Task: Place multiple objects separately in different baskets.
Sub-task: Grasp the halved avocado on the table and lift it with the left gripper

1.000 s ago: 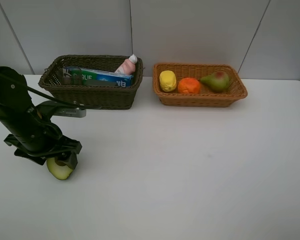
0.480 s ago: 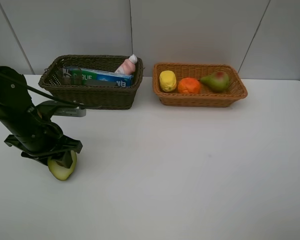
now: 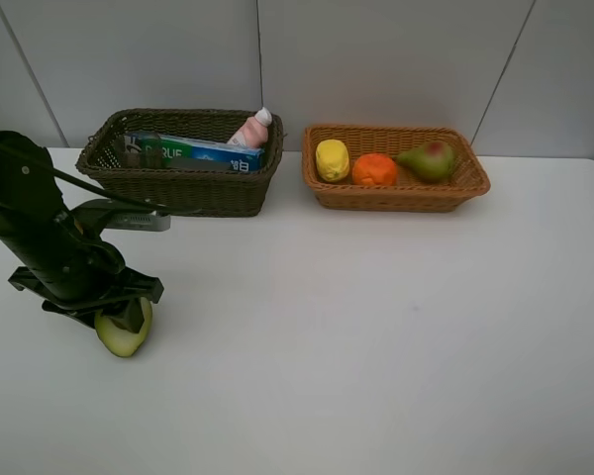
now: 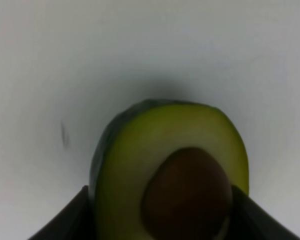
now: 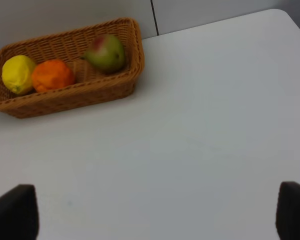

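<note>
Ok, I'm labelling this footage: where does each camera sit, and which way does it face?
Exterior high: mounted high, facing the table and both baskets; left arm visible.
Left wrist: on the left arm, facing down at the halved avocado between its hand's fingers.
Right wrist: on the right arm, facing the tan basket; open fingertips show.
Shared: exterior and left wrist show the avocado; exterior and right wrist, the tan basket.

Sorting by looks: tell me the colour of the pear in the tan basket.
The pear is green with a reddish blush near its stem end, clearest in the right wrist view.
</note>
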`<state>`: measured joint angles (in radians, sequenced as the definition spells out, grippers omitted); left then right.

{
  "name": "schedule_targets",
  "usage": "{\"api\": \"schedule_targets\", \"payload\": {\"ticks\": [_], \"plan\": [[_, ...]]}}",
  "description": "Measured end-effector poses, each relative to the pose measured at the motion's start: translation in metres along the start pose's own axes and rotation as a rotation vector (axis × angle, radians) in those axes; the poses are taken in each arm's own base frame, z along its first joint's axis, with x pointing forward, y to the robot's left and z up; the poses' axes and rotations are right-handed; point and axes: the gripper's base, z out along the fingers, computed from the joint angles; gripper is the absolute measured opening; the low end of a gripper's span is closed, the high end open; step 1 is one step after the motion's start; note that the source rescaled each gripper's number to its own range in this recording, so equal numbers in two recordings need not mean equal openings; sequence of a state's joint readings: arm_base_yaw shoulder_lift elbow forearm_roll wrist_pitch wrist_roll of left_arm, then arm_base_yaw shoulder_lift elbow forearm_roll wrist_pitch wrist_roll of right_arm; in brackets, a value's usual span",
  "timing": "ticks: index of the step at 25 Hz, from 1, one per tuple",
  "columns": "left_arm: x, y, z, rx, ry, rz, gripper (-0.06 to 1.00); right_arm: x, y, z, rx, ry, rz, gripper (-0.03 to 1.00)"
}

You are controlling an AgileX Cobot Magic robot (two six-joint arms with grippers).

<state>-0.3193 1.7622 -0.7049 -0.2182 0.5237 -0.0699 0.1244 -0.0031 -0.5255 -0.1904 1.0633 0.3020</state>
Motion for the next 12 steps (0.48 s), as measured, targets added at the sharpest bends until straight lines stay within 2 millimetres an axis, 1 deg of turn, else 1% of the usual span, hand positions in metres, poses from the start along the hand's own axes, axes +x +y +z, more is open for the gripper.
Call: {"api": "schedule_targets", "payload": {"ticks": [7,12], "plan": [[0.002,-0.001,-0.002,0.0,0.047,-0.001,0.62,0.0,0.0,0.0,0.0,0.0,0.0,1.0],[-0.005,-0.005,-0.01,0.008,0.092,0.006,0.62,0.0,0.0,0.0,0.0,0.0,0.0,1.0]]}}
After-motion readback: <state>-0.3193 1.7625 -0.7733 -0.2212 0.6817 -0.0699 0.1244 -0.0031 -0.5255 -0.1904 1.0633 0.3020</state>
